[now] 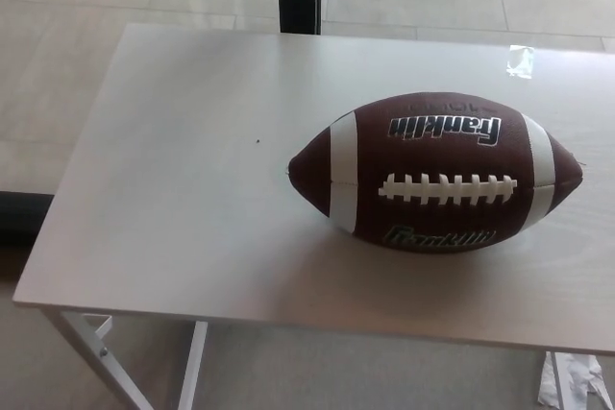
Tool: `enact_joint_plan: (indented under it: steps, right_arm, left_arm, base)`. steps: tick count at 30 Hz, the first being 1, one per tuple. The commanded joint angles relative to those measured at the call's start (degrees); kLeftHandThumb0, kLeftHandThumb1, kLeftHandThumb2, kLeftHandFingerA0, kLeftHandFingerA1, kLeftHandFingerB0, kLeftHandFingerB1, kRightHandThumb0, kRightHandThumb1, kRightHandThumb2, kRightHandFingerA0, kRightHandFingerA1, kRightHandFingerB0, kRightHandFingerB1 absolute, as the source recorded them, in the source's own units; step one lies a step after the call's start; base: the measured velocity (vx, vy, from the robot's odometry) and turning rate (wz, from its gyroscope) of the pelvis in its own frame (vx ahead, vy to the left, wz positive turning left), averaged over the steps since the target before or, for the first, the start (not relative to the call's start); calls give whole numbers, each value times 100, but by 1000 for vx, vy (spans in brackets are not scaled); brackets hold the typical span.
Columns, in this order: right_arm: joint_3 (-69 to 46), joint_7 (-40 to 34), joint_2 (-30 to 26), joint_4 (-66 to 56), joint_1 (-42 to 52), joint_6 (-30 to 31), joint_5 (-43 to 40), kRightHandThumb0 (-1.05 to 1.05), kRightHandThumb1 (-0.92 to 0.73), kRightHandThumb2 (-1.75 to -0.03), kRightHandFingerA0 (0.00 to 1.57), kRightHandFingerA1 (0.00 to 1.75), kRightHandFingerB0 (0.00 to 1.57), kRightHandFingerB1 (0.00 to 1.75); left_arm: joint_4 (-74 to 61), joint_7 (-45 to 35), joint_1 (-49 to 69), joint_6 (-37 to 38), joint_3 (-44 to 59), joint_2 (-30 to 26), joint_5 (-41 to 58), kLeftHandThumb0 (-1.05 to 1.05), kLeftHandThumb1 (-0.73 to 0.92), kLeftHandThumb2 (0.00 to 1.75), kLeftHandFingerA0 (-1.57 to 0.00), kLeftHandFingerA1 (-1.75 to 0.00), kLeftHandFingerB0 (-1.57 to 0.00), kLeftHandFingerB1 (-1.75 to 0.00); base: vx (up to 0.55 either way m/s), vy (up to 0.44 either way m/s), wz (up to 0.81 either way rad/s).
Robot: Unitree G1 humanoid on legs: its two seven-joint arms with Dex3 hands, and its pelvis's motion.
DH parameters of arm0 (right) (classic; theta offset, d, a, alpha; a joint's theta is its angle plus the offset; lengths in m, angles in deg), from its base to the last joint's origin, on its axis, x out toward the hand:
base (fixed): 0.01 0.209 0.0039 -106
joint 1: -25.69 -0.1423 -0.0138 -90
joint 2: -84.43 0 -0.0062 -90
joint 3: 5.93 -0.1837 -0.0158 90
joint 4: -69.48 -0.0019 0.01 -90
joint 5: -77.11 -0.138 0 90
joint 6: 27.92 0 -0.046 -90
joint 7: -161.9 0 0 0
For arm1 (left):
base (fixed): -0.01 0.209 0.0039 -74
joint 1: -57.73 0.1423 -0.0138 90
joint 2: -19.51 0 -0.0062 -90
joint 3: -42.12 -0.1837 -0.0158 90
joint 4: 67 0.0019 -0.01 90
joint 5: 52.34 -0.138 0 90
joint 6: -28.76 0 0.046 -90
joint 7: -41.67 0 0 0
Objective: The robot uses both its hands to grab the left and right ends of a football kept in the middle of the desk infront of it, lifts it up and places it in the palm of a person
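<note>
Football (437,173) is what I see lying on its side on the pale desk (183,189), right of the middle, long axis running left to right. From the left: bare desk top with one tiny dark speck (258,140), then the ball's left tip, a white stripe, white laces facing up with "Franklin" lettering above and below them, another white stripe, and the right tip. A scrap of clear tape (520,60) sits near the far right edge. Neither of my hands shows, so I cannot tell their fingers' state.
</note>
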Motion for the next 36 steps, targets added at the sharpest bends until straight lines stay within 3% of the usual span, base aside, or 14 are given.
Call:
enact_joint_plan:
  steps: [1,3,6,7,11,18,20,23,25,26,27,31,32,36]
  right_arm:
    - [-376,-497,-477,-967,-449,1034,-710,-85,-63,-96,42,50,16,44]
    - [-456,-466,-495,-1342,-681,1176,-912,-77,-74,-63,41,37,20,31]
    - [-402,-702,-530,-2412,-945,1663,-1121,-94,-65,-101,26,48,8,32]
    - [-348,-690,-545,-2666,-1089,1672,-1159,-94,-65,-101,26,50,9,33]
    - [-169,-776,-506,-3175,-1474,1742,-1088,-85,-64,-103,30,55,9,43]
    - [317,-1015,-320,-3896,-2271,2315,-1162,-83,-80,-64,60,62,26,35]
    - [843,-1157,-144,-4151,-2538,2421,-800,-93,-64,-109,85,80,37,63]
    - [1305,-1222,187,-4535,-2682,2795,-891,-91,-61,-103,35,55,28,48]
    - [1785,-1294,473,-4779,-2683,2927,-681,-89,-64,-104,30,53,23,45]
    - [1939,-1278,541,-4804,-2668,2911,-572,-95,-72,-79,30,46,24,34]
    - [2097,-1332,658,-4799,-2694,2945,-483,-98,-71,-76,31,45,25,32]
    - [2555,-1440,932,-4843,-2682,3081,-285,-88,-84,-66,31,42,26,29]
    - [2716,-1439,981,-4787,-2650,3048,-148,-94,-72,-75,33,48,26,33]
    - [3164,-1511,1226,-4611,-2571,3057,86,-90,-69,-74,37,48,30,35]
  left_arm:
    - [-1285,187,-438,-1443,258,-469,1022,-82,82,64,-40,-53,-21,-44]
    - [-2122,479,-593,-1718,365,-469,1328,-83,86,66,-42,-57,-18,-47]
    - [-2683,958,-1329,-2111,516,-664,1892,-83,61,104,-48,-65,-26,-53]
    - [-2843,1160,-1624,-2261,530,-749,2032,-85,78,63,-56,-58,-38,-47]
    - [-2915,1292,-2263,-2325,273,-894,1766,-86,78,64,-79,-50,-51,-48]
    - [-3657,1780,-3185,-2690,-478,-836,1332,-87,76,64,-59,-49,-55,-43]
    - [-4311,2309,-3717,-2865,-1037,-528,1144,-83,74,67,-34,-49,-42,-40]
    - [-4356,2491,-4201,-2902,-1625,-121,867,-72,87,66,-19,-41,-17,-32]
    - [-4275,2565,-4476,-2883,-2033,255,723,-72,88,66,-19,-42,-17,-31]
    - [-4289,2460,-4443,-2864,-2201,297,619,-36,54,112,-3,-51,0,-49]
    - [-4364,2401,-4375,-2871,-2442,372,460,-84,89,67,-21,-43,-17,-30]
    - [-4562,2587,-4260,-3006,-3003,710,195,-79,89,67,-28,-46,-23,-33]
    - [-4595,2601,-4211,-3083,-3199,791,136,-78,70,108,-25,-56,-16,-46]
    - [-4635,2426,-3959,-3124,-3977,1018,-173,-80,87,66,-26,-48,-23,-35]
  base:
    - [0,0,0]
    - [0,0,0]
    - [0,0,0]
    - [0,0,0]
    - [0,0,0]
    - [0,0,0]
    - [0,0,0]
    - [0,0,0]
    - [0,0,0]
    - [0,0,0]
    - [0,0,0]
    - [0,0,0]
    - [0,0,0]
    - [0,0,0]
